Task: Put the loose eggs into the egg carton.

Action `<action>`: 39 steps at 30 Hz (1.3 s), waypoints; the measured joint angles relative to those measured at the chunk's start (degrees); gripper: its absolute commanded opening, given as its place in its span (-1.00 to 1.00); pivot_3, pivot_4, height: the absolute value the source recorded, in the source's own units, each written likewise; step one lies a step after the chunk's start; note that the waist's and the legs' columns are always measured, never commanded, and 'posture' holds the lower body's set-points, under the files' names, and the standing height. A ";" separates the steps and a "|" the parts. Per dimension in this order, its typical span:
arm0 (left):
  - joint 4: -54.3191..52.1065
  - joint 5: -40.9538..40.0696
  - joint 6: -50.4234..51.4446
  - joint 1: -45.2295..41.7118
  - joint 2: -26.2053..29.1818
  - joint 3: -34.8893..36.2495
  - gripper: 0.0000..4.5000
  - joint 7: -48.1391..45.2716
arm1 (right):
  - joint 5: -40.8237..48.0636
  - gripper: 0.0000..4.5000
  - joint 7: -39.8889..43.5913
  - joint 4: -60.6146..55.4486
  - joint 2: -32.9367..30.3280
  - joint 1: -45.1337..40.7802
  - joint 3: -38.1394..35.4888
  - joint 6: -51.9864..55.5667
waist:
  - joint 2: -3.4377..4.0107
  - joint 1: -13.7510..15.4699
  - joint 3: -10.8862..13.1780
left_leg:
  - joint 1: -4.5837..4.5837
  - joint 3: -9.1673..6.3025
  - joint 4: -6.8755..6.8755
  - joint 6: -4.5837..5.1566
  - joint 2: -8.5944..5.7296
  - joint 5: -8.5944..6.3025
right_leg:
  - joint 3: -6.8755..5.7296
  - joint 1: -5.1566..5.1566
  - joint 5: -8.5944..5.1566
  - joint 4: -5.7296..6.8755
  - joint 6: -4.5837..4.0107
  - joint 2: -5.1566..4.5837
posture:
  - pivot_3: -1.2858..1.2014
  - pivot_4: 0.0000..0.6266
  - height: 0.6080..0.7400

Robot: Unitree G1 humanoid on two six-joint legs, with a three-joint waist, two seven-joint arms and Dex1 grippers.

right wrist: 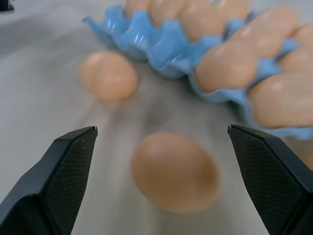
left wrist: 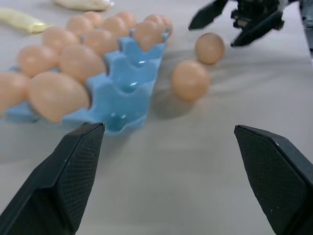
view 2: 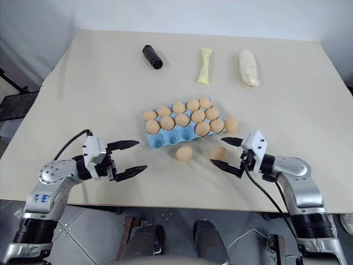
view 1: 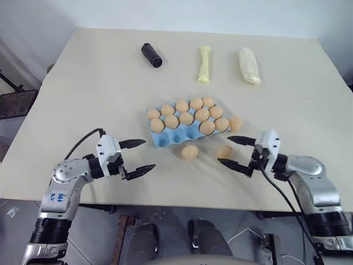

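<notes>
The right gripper [view 1: 236, 150] hovers low over the table [view 1: 83, 83] with its two black fingers spread wide and nothing between them, aimed in toward the middle, and the nearest loose egg [view 1: 224, 152] lies just ahead of its open jaws. A second loose egg [view 1: 190, 152] sits on the bare surface a little further toward the left arm, and a third [view 1: 236, 123] rests just beside the right end of the egg carton [view 1: 165, 139]. In the right wrist view the closest egg [right wrist: 174, 171] lies on its side, long axis roughly across the line of the fingers. The left gripper [view 1: 138, 155] is also wide open and empty, pointing level toward the carton's near left corner but well apart from it. The light blue carton lies slantwise, its long axis running from the near left up toward the far right; its eggs fill the back rows (the near scalloped row facing the robot has open cups). Open tabletop surrounds both grippers, and the near edge lies just under the arms. Far back lie a black cylinder [view 1: 151, 55], a pale yellow roll [view 1: 204, 64] and a white wrapped roll [view 1: 249, 65], well apart from the carton. The table is plain beige, against a pale wall.
</notes>
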 measured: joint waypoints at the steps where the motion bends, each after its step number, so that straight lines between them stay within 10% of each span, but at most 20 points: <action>1: -0.77 -0.05 0.06 0.93 0.06 0.73 1.00 0.38 | -0.42 0.82 0.33 1.21 0.74 -0.27 0.50 -0.68 | 0.00 -0.01 0.00 | -0.01 0.00 0.00 0.00 0.00 -0.01 | 0.00 0.00 0.00 -0.02 0.00 0.00 | 0.03 -0.52 1.00; 8: -2.80 -0.71 0.66 4.19 0.31 3.10 1.00 2.16 | -1.78 -0.05 0.13 6.20 3.58 -3.18 1.60 -4.56 | 0.02 -0.37 0.01 | 0.02 0.01 0.04 -0.03 0.00 0.01 | -0.01 0.01 0.00 0.04 0.00 0.00 | 0.03 -0.52 1.00; 26: -3.81 -1.27 2.20 6.21 -0.09 5.28 1.00 5.18 | -5.46 -0.05 -6.48 11.06 14.19 -19.74 5.83 -2.93 | 0.05 -0.37 0.03 | -0.11 -0.15 -0.03 0.00 -0.08 -0.03 | -0.29 -0.04 -0.01 0.07 -0.04 -0.17 | 0.03 -0.52 1.00; 32: -4.34 -1.35 2.39 6.38 -0.02 5.43 1.00 5.78 | -5.29 0.99 -5.10 11.22 14.42 -19.70 6.30 -2.59 | 0.06 -0.62 0.04 | -0.16 -0.15 -0.05 0.04 -0.08 -0.07 | -0.34 -0.04 -0.01 0.07 -0.03 -0.17 | 0.03 -0.52 1.00; 39: -5.00 -1.87 3.38 4.28 -0.05 4.60 1.00 5.55 | -2.32 0.99 -6.23 0.83 8.90 -12.68 -0.13 -1.70 | 0.08 0.66 0.05 | -0.16 -0.27 -0.03 0.03 -0.17 -0.07 | -0.44 -0.01 -0.01 -0.07 -0.04 -0.26 | 0.03 -0.52 1.00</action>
